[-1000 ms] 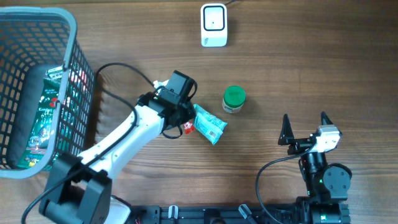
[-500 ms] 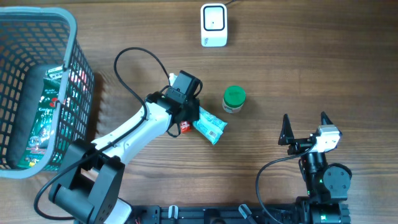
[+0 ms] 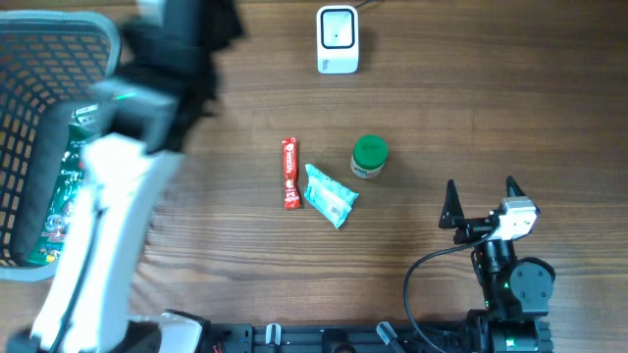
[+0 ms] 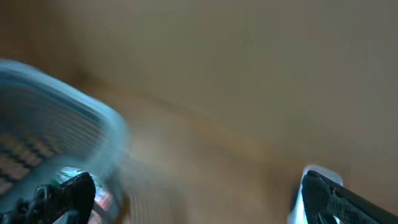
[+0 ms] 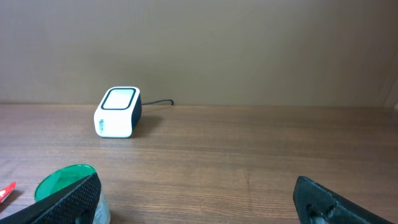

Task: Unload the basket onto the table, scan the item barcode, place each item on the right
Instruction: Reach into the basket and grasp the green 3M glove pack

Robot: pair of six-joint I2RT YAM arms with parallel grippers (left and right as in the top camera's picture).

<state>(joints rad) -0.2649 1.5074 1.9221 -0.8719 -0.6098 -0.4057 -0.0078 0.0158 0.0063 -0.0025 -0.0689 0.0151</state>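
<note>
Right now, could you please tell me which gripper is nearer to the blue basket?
Left. The left gripper is blurred but close beside the basket; the right gripper rests far across the table on the opposite side.

Blue mesh basket [image 3: 39, 20] on wooden table [image 3: 491, 98]

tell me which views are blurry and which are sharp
Overhead: the left arm is smeared over the basket, while the red stick, teal packet and scanner are crisp. Left wrist: the whole frame is smeared, basket rim included. Right wrist: sharp throughout, scanner and green lid clear.
</note>
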